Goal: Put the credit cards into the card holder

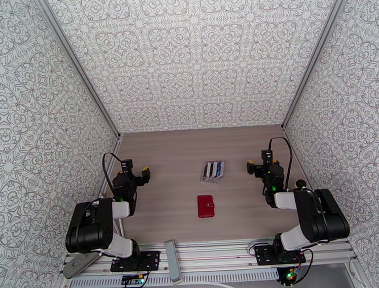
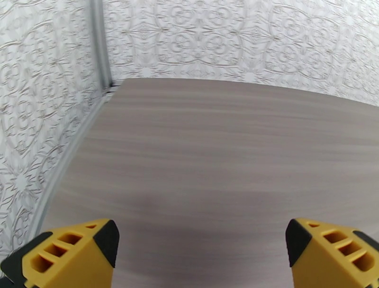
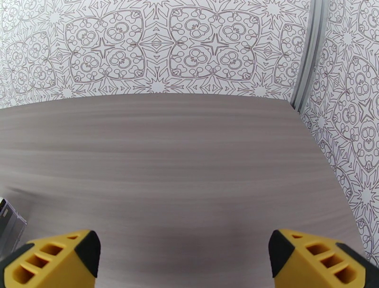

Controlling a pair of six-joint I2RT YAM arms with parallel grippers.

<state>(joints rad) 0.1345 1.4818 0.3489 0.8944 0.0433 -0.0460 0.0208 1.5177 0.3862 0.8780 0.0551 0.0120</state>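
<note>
I have both hands spread wide and holding nothing. The left gripper (image 1: 135, 171) hangs over bare table (image 1: 169, 153); in its wrist view, the left gripper (image 2: 201, 241) shows two yellow fingertips (image 2: 71, 253) far apart with wood grain between them. The right gripper (image 1: 262, 164) is just as wide in its own view (image 3: 184, 248).

The card holder (image 1: 206, 206) is closed and red. It lies flat between the two hands, closer to the arm bases than either hand, off to the right of my left hand and the left of my right. Further out are the credit cards (image 1: 213, 170), in a small fanned stack about level with both hands. They are well apart from the left hand and nearer the right, just beyond the card holder without touching it.

A pale grey corner (image 3: 9, 220), left of my right hand, is cut by the edge of the right wrist view. I cannot tell whether it is a card. From above, the cards overlap so I cannot count them, and any print on them or the card holder is too small to read.
</note>
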